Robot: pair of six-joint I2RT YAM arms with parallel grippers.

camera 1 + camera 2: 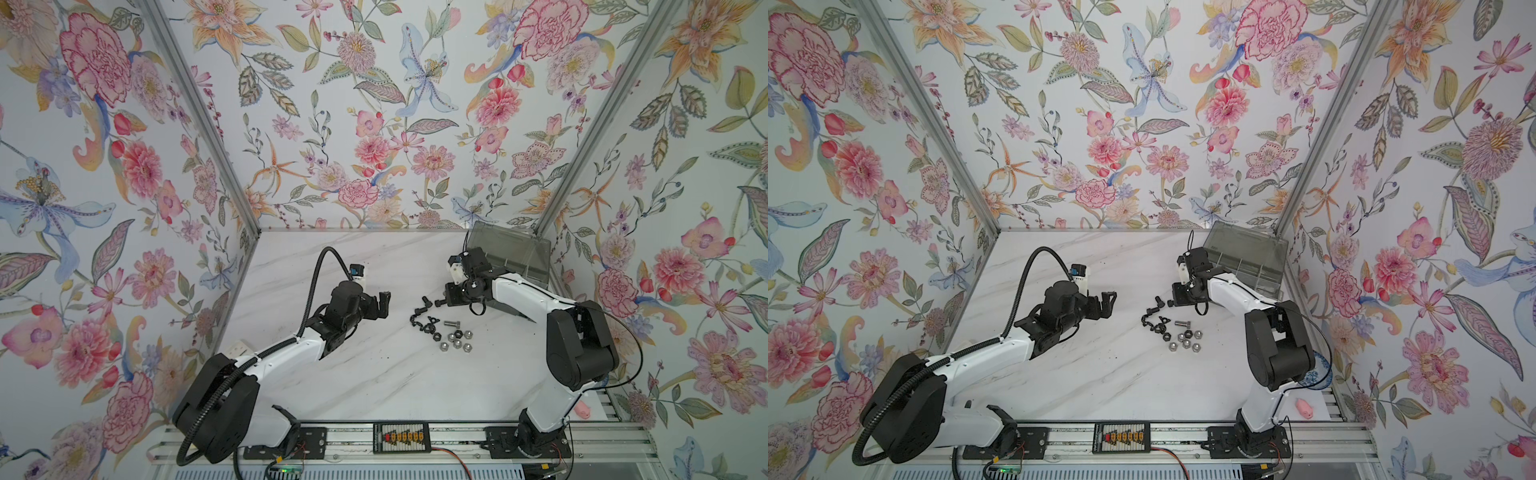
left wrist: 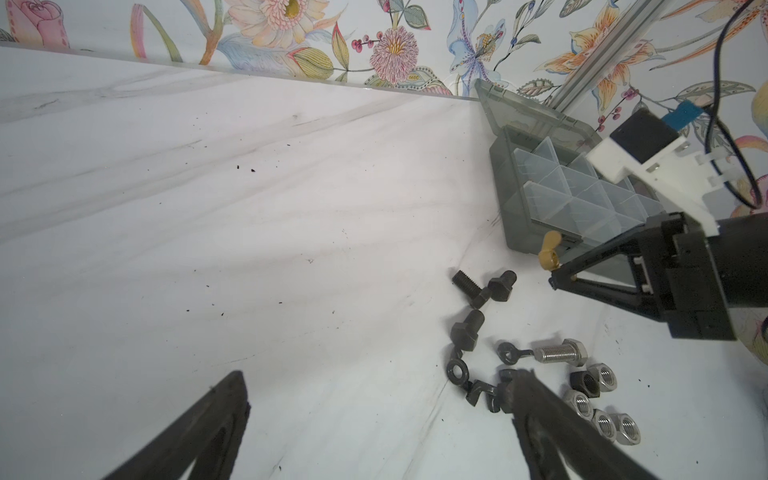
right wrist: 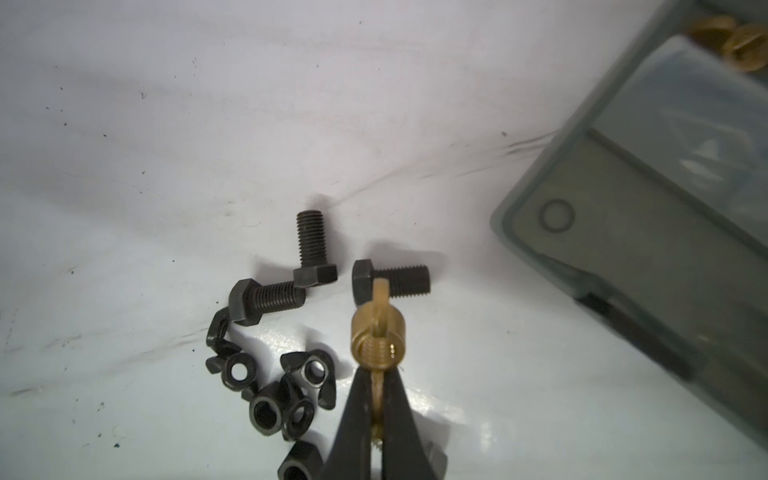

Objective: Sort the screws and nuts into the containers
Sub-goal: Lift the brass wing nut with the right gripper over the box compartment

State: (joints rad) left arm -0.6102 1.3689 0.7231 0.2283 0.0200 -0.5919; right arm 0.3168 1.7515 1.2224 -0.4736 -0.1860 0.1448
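My right gripper (image 3: 376, 374) is shut on one wing of a brass wing nut (image 3: 376, 336), held just above the table between the pile and the containers (image 1: 515, 253), a smoky-grey organiser box with its lid up. Below it lie black screws (image 3: 311, 245) and black nuts (image 3: 266, 411). A silver bolt (image 2: 557, 353) and silver nuts (image 2: 602, 419) lie nearer the front. In the left wrist view the brass wing nut (image 2: 549, 249) sticks out of the right gripper (image 2: 555, 276). My left gripper (image 2: 378, 378) hangs open and holds nothing, left of the pile (image 1: 419, 316).
More brass pieces (image 3: 744, 45) lie in one compartment of the box. A blue-and-white bowl (image 1: 1316, 374) and a small pink object (image 1: 1304, 407) sit at the front right behind the right arm. Flowered walls close in the table on three sides.
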